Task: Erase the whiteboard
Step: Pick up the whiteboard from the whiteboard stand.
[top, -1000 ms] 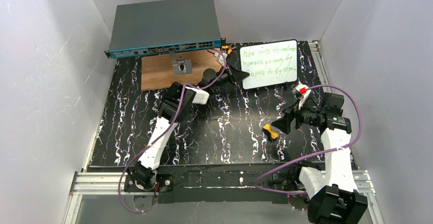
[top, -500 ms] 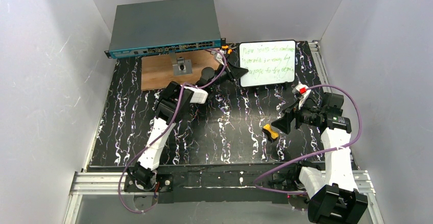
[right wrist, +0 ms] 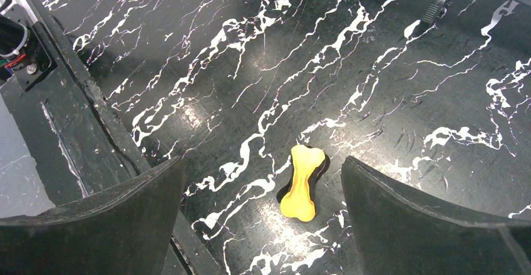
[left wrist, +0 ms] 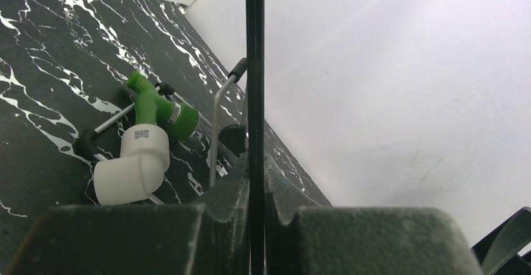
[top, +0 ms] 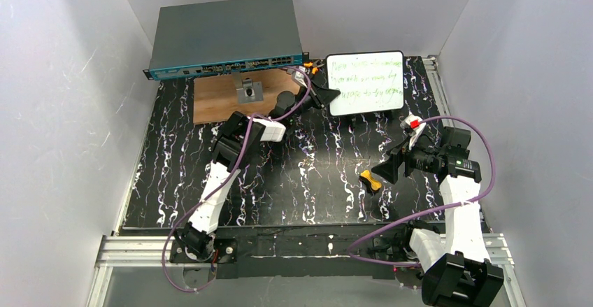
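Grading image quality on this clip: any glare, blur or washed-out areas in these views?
Top external: evenly lit, yet the green writing on the whiteboard is too soft to read. Left wrist: the left gripper is a blurred foreground mass, and the wall behind is washed out pale. Right wrist: sharp, with a glare patch on the table; its dark fingers show no detail.

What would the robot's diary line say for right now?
left gripper: shut on whiteboard edge | green writing: not erased | right gripper: open, pointed at yellow bone-shaped block
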You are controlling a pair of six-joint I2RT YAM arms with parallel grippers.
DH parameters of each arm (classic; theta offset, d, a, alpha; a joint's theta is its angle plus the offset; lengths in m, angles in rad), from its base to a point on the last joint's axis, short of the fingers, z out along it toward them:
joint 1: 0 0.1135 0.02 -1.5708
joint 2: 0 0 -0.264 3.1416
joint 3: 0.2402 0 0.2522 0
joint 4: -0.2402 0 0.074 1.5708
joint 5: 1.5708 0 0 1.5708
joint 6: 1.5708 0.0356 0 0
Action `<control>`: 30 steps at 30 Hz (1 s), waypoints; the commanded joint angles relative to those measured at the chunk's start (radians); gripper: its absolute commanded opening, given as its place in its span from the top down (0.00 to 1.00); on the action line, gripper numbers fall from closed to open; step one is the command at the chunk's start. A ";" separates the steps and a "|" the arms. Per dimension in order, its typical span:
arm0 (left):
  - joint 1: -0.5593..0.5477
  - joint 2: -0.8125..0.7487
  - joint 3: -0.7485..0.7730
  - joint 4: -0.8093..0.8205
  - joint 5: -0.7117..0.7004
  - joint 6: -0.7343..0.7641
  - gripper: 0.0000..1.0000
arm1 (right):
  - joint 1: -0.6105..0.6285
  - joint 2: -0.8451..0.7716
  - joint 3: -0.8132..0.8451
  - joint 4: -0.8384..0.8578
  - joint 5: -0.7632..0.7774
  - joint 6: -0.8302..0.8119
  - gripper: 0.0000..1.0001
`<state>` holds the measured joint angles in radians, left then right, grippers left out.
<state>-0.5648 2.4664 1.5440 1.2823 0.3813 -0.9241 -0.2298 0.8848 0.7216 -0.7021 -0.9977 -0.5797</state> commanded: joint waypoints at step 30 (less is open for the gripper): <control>-0.040 -0.267 -0.067 0.260 -0.119 -0.097 1.00 | -0.006 -0.028 0.025 -0.062 -0.063 -0.062 0.00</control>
<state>-0.5831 2.3962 1.5074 1.3003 0.2848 -1.0065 -0.2298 0.8776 0.7216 -0.7185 -1.0111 -0.5976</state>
